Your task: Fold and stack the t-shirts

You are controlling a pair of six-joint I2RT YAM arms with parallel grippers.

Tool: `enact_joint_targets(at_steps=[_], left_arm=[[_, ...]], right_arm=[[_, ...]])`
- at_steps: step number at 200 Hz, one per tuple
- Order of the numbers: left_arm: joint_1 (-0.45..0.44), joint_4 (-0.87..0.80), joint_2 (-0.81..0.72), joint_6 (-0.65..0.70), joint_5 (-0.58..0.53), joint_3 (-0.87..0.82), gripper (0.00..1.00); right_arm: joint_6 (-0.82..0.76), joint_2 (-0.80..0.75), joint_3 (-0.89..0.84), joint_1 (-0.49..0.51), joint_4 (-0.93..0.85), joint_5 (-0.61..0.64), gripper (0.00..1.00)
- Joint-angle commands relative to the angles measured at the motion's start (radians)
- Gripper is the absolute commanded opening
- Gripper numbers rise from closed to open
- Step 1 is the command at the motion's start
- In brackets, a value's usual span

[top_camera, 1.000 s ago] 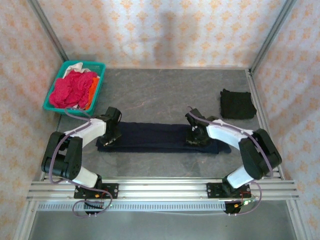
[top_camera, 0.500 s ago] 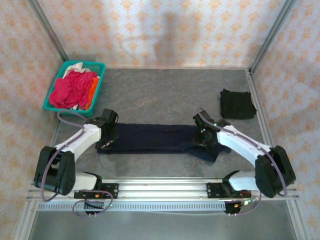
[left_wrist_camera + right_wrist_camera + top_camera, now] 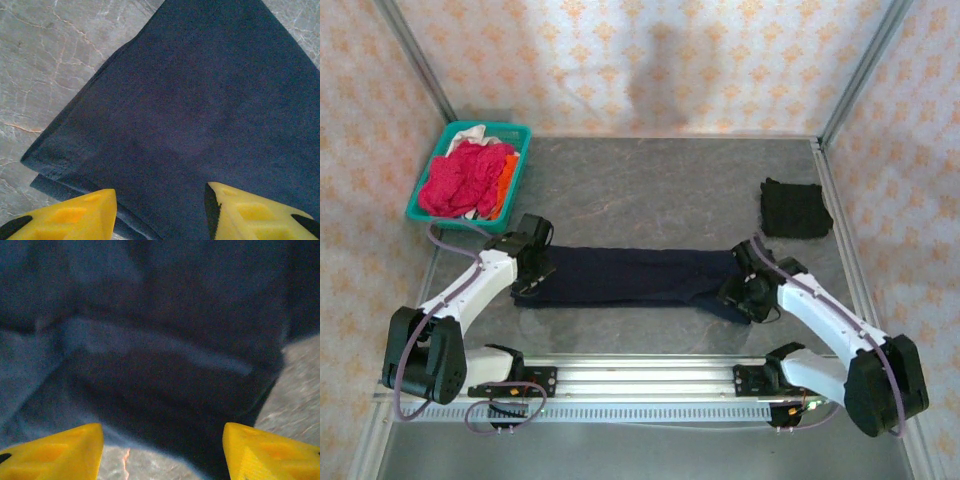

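Now right tool (image 3: 742,292), slid rightward along the navy t-shirt (image 3: 630,275), gapes empty; left tool (image 3: 532,270) gapes too.

A navy t-shirt (image 3: 630,277) lies flat on the table (image 3: 660,180), folded into a long, narrow band running left to right near the front edge. Its left end is squared with layers showing, and its right end is rumpled. A black shirt (image 3: 795,210) sits folded small at the far right. A magenta-red shirt (image 3: 460,178), an orange shirt (image 3: 506,172) and a white shirt (image 3: 470,133) lie crumpled in the basket (image 3: 492,126), far left.
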Motion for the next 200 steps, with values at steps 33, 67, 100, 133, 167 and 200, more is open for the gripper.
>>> enact_joint_targets(at_steps=[33, 67, 100, 133, 167, 200], left_arm=[[-0.004, -0.014, 0.018, -0.001, -0.034, -0.008, 0.50], [-0.004, -0.024, 0.011, 0.004, -0.049, -0.001, 0.50], [-0.004, -0.026, -0.002, 0.002, -0.051, 0.002, 0.50], [-0.004, -0.031, 0.000, 0.005, -0.055, 0.012, 0.50], [-0.005, -0.031, 0.009, 0.011, -0.060, 0.022, 0.50], [-0.004, -0.033, 0.019, 0.015, -0.055, 0.028, 0.50]], right_arm=[[-0.006, 0.086, 0.024, 0.044, 0.006, 0.007, 0.44], [-0.024, 0.097, 0.067, 0.041, 0.001, 0.053, 0.00], [-0.068, 0.089, 0.125, 0.022, -0.004, 0.144, 0.00], [-0.150, 0.176, 0.171, -0.022, 0.012, 0.193, 0.00], [-0.211, 0.295, 0.158, -0.052, 0.107, 0.220, 0.02], [-0.250, 0.303, 0.175, -0.052, 0.120, 0.268, 0.45]])
